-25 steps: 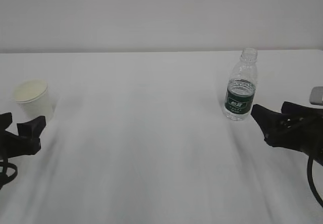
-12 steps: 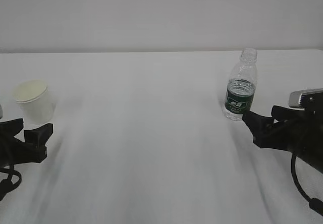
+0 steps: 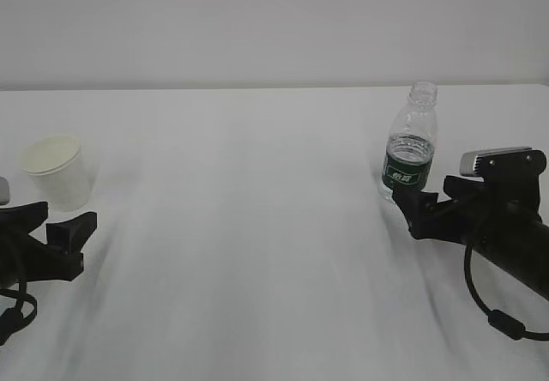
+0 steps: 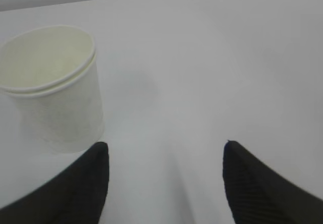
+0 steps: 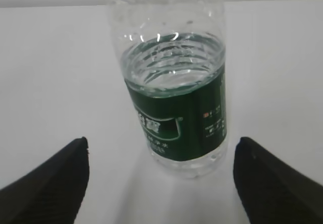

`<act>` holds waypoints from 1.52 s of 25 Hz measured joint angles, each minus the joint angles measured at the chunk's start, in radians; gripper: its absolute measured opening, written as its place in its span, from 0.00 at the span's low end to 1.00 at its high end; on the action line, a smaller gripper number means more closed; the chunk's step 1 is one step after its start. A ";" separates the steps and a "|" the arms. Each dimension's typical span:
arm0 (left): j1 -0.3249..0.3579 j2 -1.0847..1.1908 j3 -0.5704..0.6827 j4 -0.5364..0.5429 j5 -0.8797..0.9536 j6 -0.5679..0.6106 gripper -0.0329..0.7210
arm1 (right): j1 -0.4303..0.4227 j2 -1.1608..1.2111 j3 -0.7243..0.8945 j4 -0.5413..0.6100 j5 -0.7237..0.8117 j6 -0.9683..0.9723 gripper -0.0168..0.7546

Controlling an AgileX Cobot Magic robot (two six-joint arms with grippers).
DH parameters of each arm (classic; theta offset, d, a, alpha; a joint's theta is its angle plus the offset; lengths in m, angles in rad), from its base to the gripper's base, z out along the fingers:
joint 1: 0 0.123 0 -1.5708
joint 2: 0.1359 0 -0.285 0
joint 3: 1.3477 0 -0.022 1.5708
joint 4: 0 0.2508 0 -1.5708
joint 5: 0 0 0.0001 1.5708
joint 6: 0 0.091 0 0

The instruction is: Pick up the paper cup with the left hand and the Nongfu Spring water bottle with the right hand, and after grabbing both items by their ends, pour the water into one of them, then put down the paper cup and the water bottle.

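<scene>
On the white surface, both grippers are spread: left gripper waiting near cup, right gripper approaching bottle.

A plain white table fills most of the exterior view, its surface smooth and matte with faint soft shading. Behind it stands a bare, pale grey-white wall, meeting the table's far edge in a straight horizontal line. The light is even and diffuse, casting only weak, blurred shadows.
</scene>
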 joint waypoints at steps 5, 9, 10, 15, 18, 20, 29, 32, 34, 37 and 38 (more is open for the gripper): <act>0.000 0.000 0.000 0.001 0.000 0.000 0.71 | 0.000 0.032 -0.054 0.004 0.000 -0.002 0.90; 0.000 0.000 0.000 0.002 0.000 0.000 0.71 | 0.000 0.062 -0.096 0.006 0.000 -0.002 0.90; 0.000 0.000 0.000 0.002 0.000 0.000 0.71 | 0.000 0.072 -0.104 0.006 0.000 -0.002 0.90; 0.000 0.000 0.000 0.002 0.000 0.000 0.71 | 0.000 0.109 -0.146 0.008 0.000 -0.002 0.90; 0.000 0.000 0.000 0.002 0.000 0.000 0.71 | 0.000 0.138 -0.175 0.008 0.000 -0.002 0.90; 0.000 0.000 0.000 0.002 0.000 0.000 0.71 | 0.000 0.151 -0.189 0.008 0.000 -0.002 0.90; 0.000 0.000 0.000 0.002 0.000 0.000 0.71 | 0.000 0.180 -0.250 0.011 0.000 -0.004 0.90; 0.000 0.000 0.000 0.002 0.000 0.000 0.71 | 0.000 0.196 -0.257 0.011 0.000 -0.004 0.89; 0.000 0.000 0.000 0.003 0.000 0.000 0.71 | 0.000 0.200 -0.258 0.011 0.000 -0.002 0.89; 0.000 0.000 0.000 0.003 0.000 0.000 0.71 | 0.000 0.200 -0.273 0.015 0.000 -0.002 0.89; 0.000 0.000 0.000 0.003 0.000 0.000 0.71 | 0.000 0.200 -0.279 0.015 0.000 -0.002 0.89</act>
